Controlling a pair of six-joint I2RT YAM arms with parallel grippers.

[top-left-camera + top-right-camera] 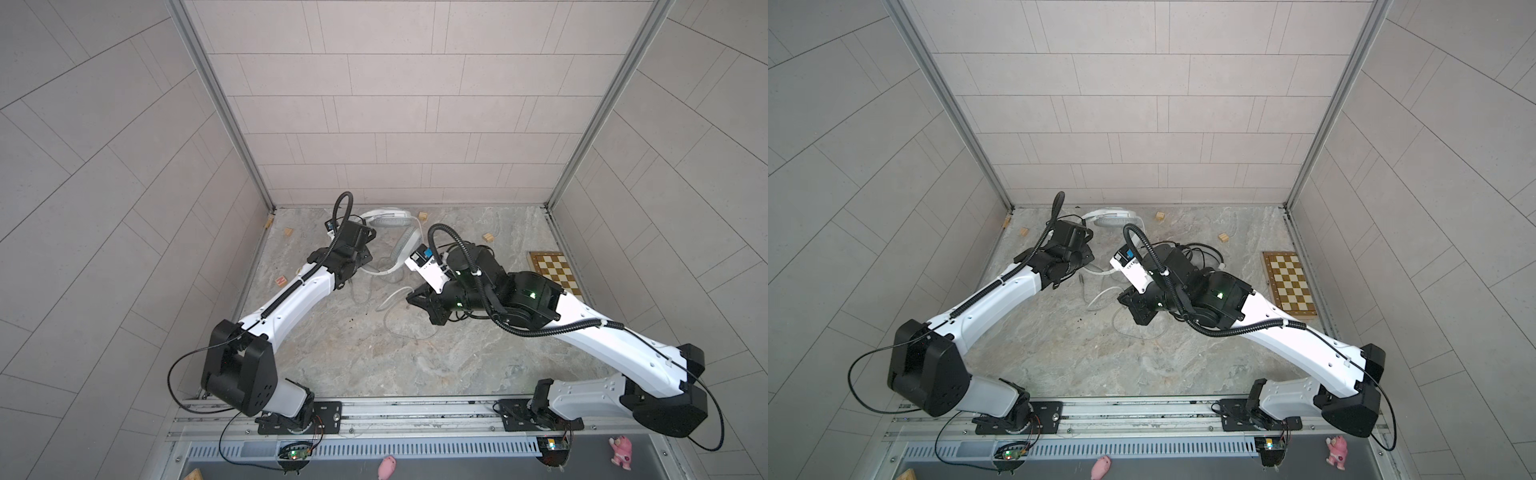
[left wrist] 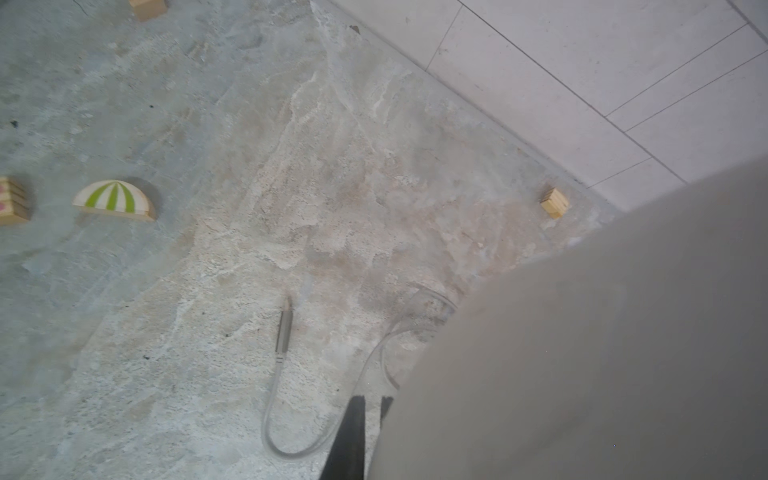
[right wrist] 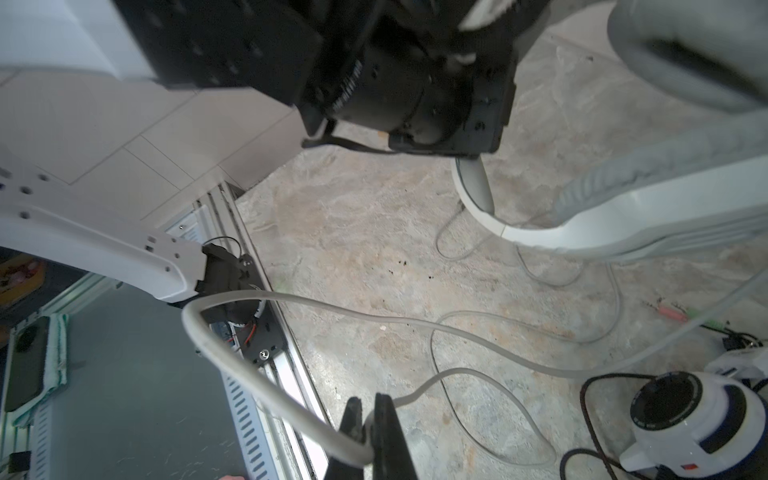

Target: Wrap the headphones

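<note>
The left tool point(image 2: 372, 402) is closed, seemingly clamped on the white headset point(image 1: 392, 219), though the grip is blurred in the left wrist view. That headset is found at the far edge of the tabletop point(image 1: 374, 365), left of middle. Its grey cable point(image 3: 316, 424) is trailed loosely across the middle and is pinched between the shut fingers of the right tool point(image 3: 368, 405). A white device with a round black top point(image 3: 685, 419) is seen just beside it, largely hidden beneath the right arm.
</note>
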